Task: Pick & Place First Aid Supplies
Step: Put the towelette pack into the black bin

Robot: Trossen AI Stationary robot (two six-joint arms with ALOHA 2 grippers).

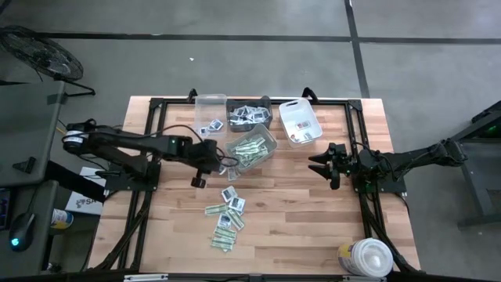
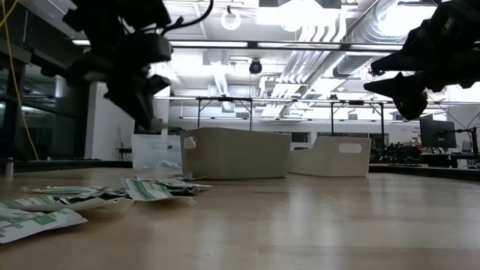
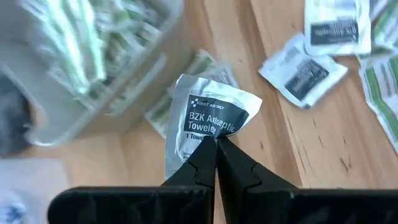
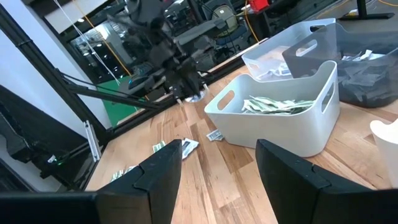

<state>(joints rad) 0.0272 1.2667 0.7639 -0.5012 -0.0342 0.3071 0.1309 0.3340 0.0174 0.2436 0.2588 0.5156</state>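
Our left gripper [image 3: 216,144] pinches a towelette packet [image 3: 208,121] by its lower edge; light, crinkly, easily slipped, we judge.

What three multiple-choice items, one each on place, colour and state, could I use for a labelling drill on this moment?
1. Where is the round white tub?
A. near table corner, right arm's side
B. among the bins
C. under the left arm

2. What colour is the print on the strips in the clear bin?
A. red
B. green
C. orange

3. How is the left gripper?
A. wide open
B. shut on an antiseptic towelette packet
C. shut on nothing

Key: 1 A, high view shows it there. 2 B, green-and-white strips. 3 B, fingers pinch the packet's edge.
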